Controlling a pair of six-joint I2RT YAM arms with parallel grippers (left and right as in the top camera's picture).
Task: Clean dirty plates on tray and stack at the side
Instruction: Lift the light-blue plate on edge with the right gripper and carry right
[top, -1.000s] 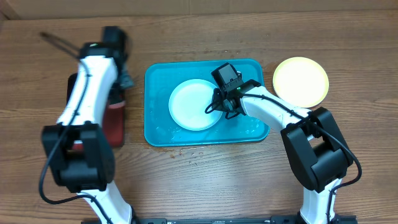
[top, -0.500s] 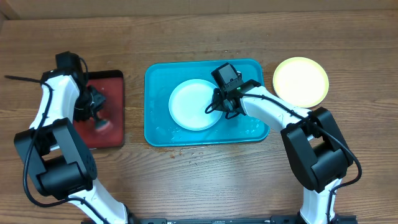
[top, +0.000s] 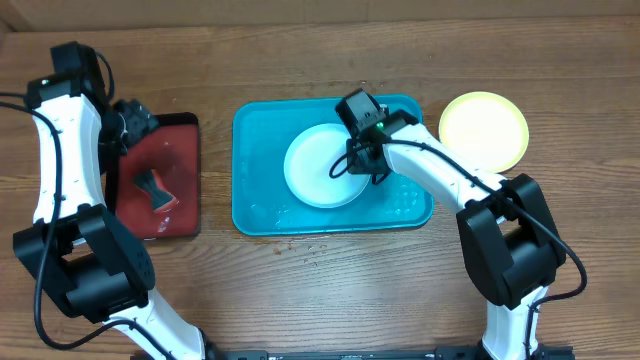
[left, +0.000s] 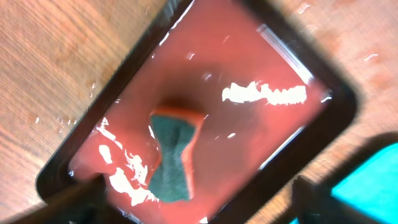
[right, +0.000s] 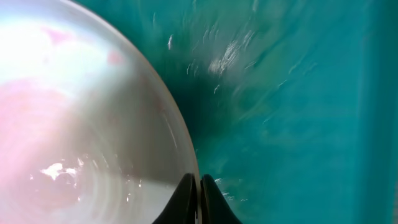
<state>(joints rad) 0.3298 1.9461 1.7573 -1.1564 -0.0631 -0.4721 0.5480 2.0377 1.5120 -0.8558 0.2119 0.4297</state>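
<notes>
The likeliest failure lay in the grip itself: the right gripper (right: 199, 194) had its fingertips pressed almost together on the thin right-hand rim of the pale round plastic plate (top: 315, 168), and that rim looked wet and glossy, so a lift or tilt from such a narrow pinch could have let the plate slide out and drop back into the large teal-blue rectangular plastic tray (top: 255, 130), splashing the water that glistened on its floor. A low carry to the right could also have caught the plate on the tray's raised rim. The plate sat inside the tray, near its centre. Close up it showed a shiny film with faint pink tinges near its upper part, which I judged might be leftover smear; stacking it as it was would have put an unclean plate on the pile. The yellow-green round plastic plate (top: 484, 130) lay alone on the wooden table (top: 320, 290) just right of the tray, looking clean. Far to the left, the left gripper (top: 132, 120) hung spread and empty over the black-rimmed red tray (top: 175, 140), where the orange sponge with a dark green scouring face (left: 173, 155) lay amid foam.
</notes>
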